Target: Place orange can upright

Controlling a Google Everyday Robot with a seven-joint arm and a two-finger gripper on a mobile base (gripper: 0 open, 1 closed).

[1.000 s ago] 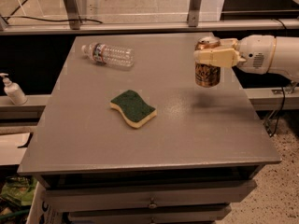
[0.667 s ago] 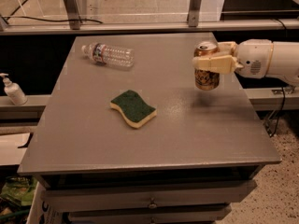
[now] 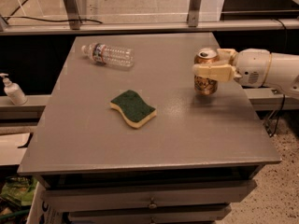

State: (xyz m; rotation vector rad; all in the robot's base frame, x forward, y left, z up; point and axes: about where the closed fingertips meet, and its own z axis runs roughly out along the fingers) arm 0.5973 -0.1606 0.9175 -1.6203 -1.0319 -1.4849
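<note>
The orange can (image 3: 205,84) stands upright on the right side of the grey table (image 3: 154,139), its base at or just above the surface. My gripper (image 3: 207,62) reaches in from the right on a white arm and is shut on the can's upper half. One cream finger (image 3: 212,71) crosses the can's front and the other (image 3: 226,54) lies behind it. The can's silver top shows between them.
A clear plastic water bottle (image 3: 108,55) lies on its side at the table's back left. A green and yellow sponge (image 3: 133,108) lies near the middle. A soap dispenser (image 3: 12,90) stands on a ledge left of the table. Drawers sit below the front edge.
My gripper has carried the can slightly down, bringing its base to the table surface. The bottle and sponge have not moved.
</note>
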